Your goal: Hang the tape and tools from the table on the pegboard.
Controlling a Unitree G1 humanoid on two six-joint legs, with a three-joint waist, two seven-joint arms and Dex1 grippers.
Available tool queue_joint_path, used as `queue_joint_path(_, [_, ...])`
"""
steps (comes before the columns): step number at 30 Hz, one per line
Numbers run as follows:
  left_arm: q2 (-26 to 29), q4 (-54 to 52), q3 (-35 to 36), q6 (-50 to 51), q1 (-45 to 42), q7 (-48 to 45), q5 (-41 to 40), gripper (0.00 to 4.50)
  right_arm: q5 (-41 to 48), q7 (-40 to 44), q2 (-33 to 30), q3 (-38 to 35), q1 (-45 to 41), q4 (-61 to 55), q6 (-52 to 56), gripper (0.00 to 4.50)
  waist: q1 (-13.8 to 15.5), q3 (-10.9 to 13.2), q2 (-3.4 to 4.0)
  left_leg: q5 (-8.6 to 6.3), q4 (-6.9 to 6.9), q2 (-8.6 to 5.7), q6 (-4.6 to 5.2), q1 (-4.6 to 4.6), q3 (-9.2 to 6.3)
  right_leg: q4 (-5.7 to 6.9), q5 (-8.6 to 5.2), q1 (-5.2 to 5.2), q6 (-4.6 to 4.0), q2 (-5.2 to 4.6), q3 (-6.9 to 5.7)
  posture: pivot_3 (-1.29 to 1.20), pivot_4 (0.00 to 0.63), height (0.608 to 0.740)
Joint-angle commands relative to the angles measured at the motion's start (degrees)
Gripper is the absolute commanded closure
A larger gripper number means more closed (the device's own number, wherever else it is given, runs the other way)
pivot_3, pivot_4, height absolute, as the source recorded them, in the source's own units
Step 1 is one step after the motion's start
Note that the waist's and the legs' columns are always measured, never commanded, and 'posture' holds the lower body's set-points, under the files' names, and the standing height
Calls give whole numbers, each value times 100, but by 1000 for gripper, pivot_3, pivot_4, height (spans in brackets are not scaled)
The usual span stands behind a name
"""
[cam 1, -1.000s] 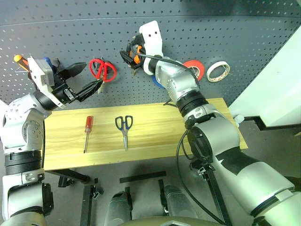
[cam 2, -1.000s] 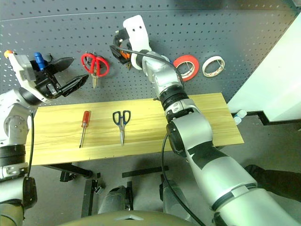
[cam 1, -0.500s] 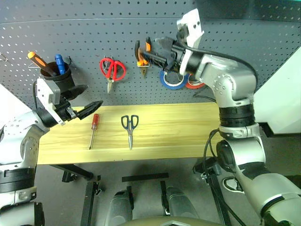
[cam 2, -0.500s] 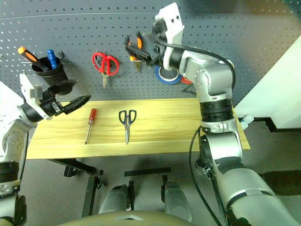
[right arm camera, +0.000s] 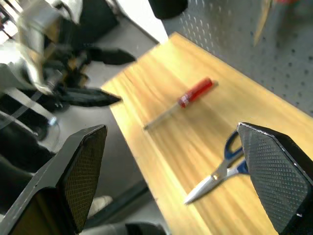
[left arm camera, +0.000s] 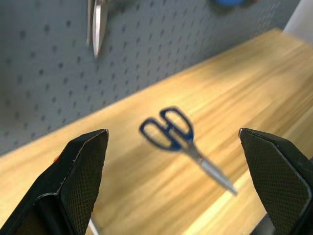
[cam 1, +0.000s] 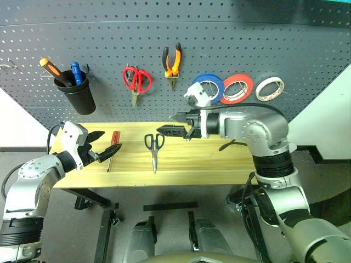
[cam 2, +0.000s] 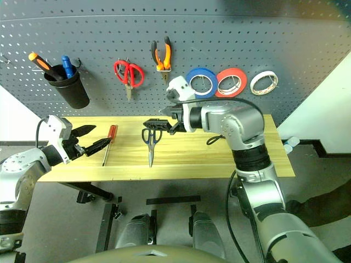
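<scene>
The slim red-handled screwdriver is lying on the light wooden surface, its long axis running near to far, just right of the left tool, which is gaping wide and empty. The right tool, equally agape and empty, is hovering beside the dark-handled scissors.

The left gripper's two black textured fingers stood wide apart. Between them, blue-handled scissors lay flat on the light yellow wooden table, near the dark grey perforated pegboard along its back edge.
</scene>
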Motion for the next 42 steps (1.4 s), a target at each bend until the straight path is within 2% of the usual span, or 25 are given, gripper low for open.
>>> queue_joint_path(1, [-231,-45,-66,-224,-23,343,257,0,-291,124,-27,128,102,208,-781,25,34,1,0,-1,0,-1,2,0,0,-1,0,0,0,0,0,136,161,740])
queue_joint_path(5, [-655,-84,-289,-148,-140,1017,643,0,-647,286,-176,295,223,649,-1357,25,106,7,4,-4,0,0,6,1,0,-5,0,2,0,0,0,140,176,740])
queue_joint_path(9, [-1509,-417,-694,311,-238,2344,1199,0,-990,1518,-813,418,725,712,-3311,25,259,16,11,-10,3,-6,17,2,-2,-16,0,17,0,-4,-3,138,195,740])
queue_joint_path(10, [-1591,-457,-699,370,-241,2457,1251,0,-1039,1634,-857,435,762,756,-3532,25,261,19,8,-13,4,-7,22,2,-5,-20,0,20,0,-6,0,138,195,740])
queue_joint_path(13, [-2424,-766,-1037,801,-186,3399,1549,0,-854,3265,-1599,439,988,782,-4305,25,269,40,14,-15,5,-6,26,2,-9,-21,0,20,0,-5,3,128,209,740])
queue_joint_path(15, [-2727,-834,-1221,914,-169,3716,1763,0,-822,3715,-1788,434,918,940,-4464,25,266,57,16,-17,6,-7,29,5,-13,-26,0,30,0,-6,2,121,219,740])
queue_joint_path(18, [-3082,-732,-1379,1062,-290,4059,1917,0,-900,3974,-1819,373,701,1348,-4660,25,209,135,20,-18,-2,6,33,53,-9,-32,0,69,-1,9,10,116,233,740])
queue_joint_path(21, [-3495,-368,-1584,1325,-639,4539,2192,0,-1211,4164,-1881,396,443,2013,-5135,25,222,260,66,-27,-11,14,48,155,-16,-69,1,187,-10,20,1,118,241,740])
queue_joint_path(23, [-3696,-120,-1503,1378,-858,4811,2282,0,-1363,4184,-1840,418,279,2319,-5343,25,236,299,60,-33,-13,10,59,183,-13,-86,1,222,-10,19,3,117,249,740])
queue_joint_path(27, [-4068,558,-1555,1591,-1413,5290,2516,0,-1466,4340,-1790,397,2,2713,-5443,25,250,370,55,-44,-11,8,78,170,-5,-97,2,212,-8,7,6,115,253,740])
queue_joint_path(30, [-4227,1063,-1625,2369,-1911,5613,2741,0,-1550,4400,-1757,376,-185,2973,-5560,25,255,380,53,-45,-7,10,80,127,-7,-100,3,173,-7,1,1,111,254,740])
queue_joint_path(32, [-4384,1211,-1633,2543,-2120,5624,2706,0,-1599,4424,-1749,350,-326,3156,-5637,25,254,395,52,-44,-4,10,79,97,-7,-99,3,146,-6,-2,-1,106,261,740])
queue_joint_path(37, [-4691,1569,-1400,3050,-2511,5871,2678,0,-1655,4471,-1756,279,-555,3470,-5723,25,248,453,41,-44,-4,11,78,95,-6,-100,3,145,-6,-9,-2,94,272,740])
queue_joint_path(42, [-4696,1649,-1377,3303,-2642,5916,2746,0,-1419,4731,-1798,88,-629,3438,-5270,25,224,546,44,-43,-5,14,77,96,-7,-100,3,144,-6,-6,-4,78,293,740])
